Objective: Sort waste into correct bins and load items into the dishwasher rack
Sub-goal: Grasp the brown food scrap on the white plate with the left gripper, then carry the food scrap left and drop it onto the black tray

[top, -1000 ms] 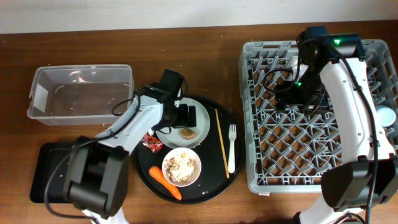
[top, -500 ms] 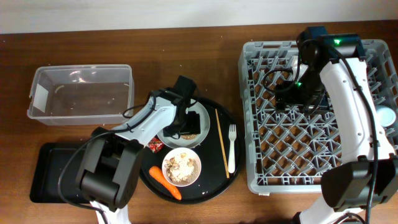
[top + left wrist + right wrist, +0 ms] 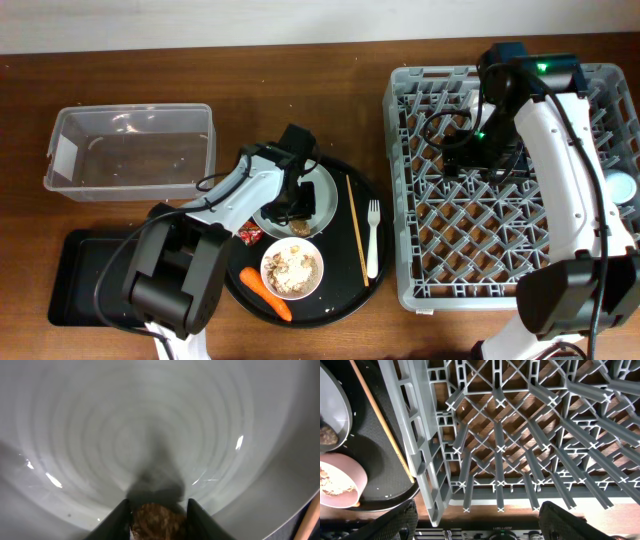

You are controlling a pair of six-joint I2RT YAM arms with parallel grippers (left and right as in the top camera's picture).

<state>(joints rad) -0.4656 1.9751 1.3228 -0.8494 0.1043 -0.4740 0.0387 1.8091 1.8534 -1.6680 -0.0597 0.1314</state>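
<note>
My left gripper is down on the pale plate on the round black tray. In the left wrist view its two black fingers press either side of a brown food scrap on the plate. Beside the plate lie a red wrapper, a white bowl of beige scraps, a carrot, wooden chopsticks and a white fork. My right gripper hangs open over the grey dishwasher rack, its fingers wide apart over the rack's pegs.
The clear tub stands at the back left and the shallow black tray at the front left. The round black tray carries the tableware. A pale cup sits at the rack's right edge.
My left gripper has moved right and down onto the plate, and its jaws have closed in on the brown scrap. The right arm has not moved.
</note>
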